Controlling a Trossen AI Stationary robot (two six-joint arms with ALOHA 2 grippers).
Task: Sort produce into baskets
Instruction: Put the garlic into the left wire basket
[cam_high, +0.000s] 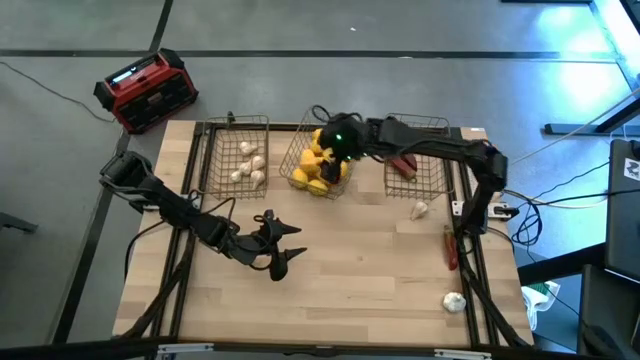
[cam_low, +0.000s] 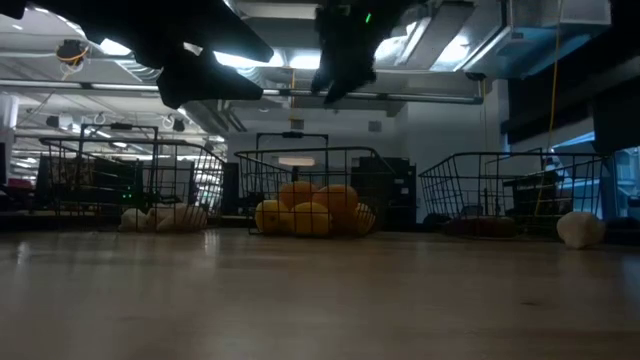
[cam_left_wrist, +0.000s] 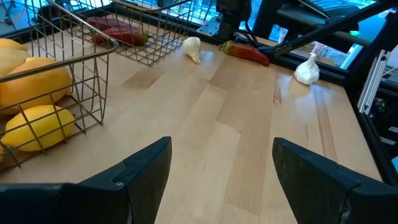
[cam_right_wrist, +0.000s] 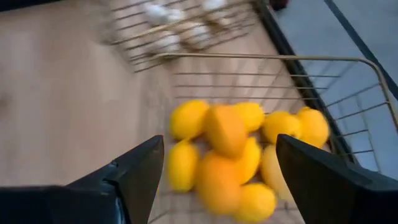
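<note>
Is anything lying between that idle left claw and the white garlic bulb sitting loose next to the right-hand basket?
Nothing visible does. From the left gripper, open above the table, bare wood runs straight to the garlic bulb. The middle basket stands off to one side of that line, and the red pepper lies beyond it.

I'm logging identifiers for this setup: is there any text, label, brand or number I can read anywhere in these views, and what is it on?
No text can be read in any view.
The red-and-black box beside the table's far left corner has a small light panel on top; whatever it shows is too small to read.
The baskets and the produce carry no visible labels.
The room behind the table in the low view shows no legible signs.
</note>
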